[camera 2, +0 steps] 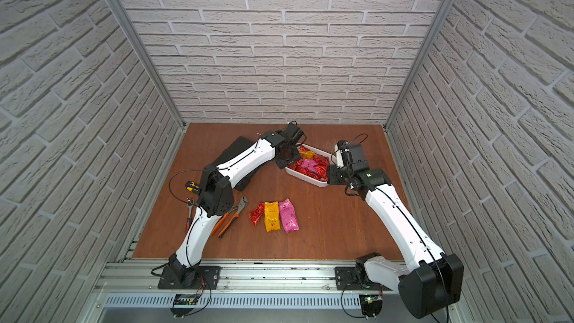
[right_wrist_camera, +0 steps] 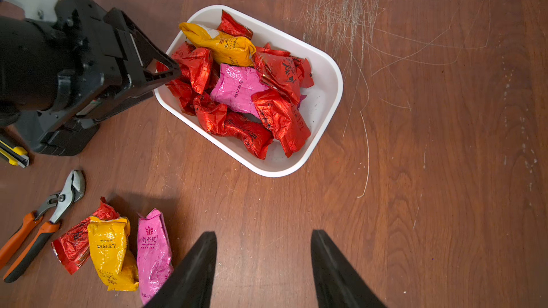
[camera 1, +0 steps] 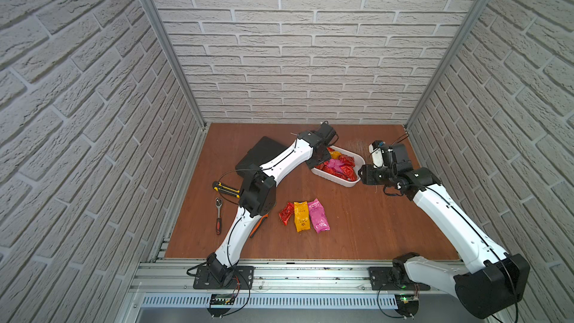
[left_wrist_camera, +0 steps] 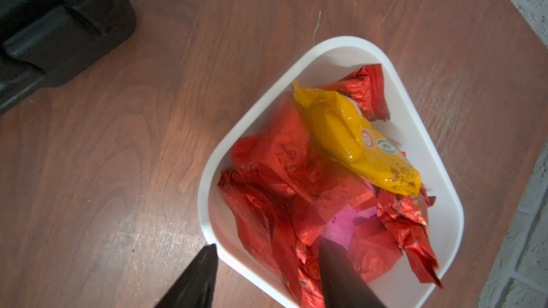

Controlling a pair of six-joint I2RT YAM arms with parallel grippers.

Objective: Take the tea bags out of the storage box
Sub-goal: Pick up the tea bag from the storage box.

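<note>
The white storage box (camera 1: 339,182) (camera 2: 307,180) lies at the back middle of the wooden table, holding several red tea bags (left_wrist_camera: 278,149), a yellow one (left_wrist_camera: 355,134) and a pink one (right_wrist_camera: 237,90). My left gripper (left_wrist_camera: 268,244) (camera 2: 287,156) reaches into the box's left end. Its jaws are apart and straddle the rim (left_wrist_camera: 204,179), one finger outside and one resting on the red sachets. A red (camera 1: 286,212), a yellow (camera 1: 301,216) and a pink tea bag (camera 1: 318,216) lie side by side on the table. My right gripper (right_wrist_camera: 264,234) (camera 1: 365,175) hangs open over bare wood beside the box.
A black tool case (camera 1: 261,153) (left_wrist_camera: 44,25) lies left of the box, under the left arm. A yellow-black utility knife (camera 1: 225,187), a ratchet (camera 1: 218,215) and orange-handled pliers (camera 2: 230,220) (right_wrist_camera: 38,223) lie at the left. Brick-pattern walls close in three sides.
</note>
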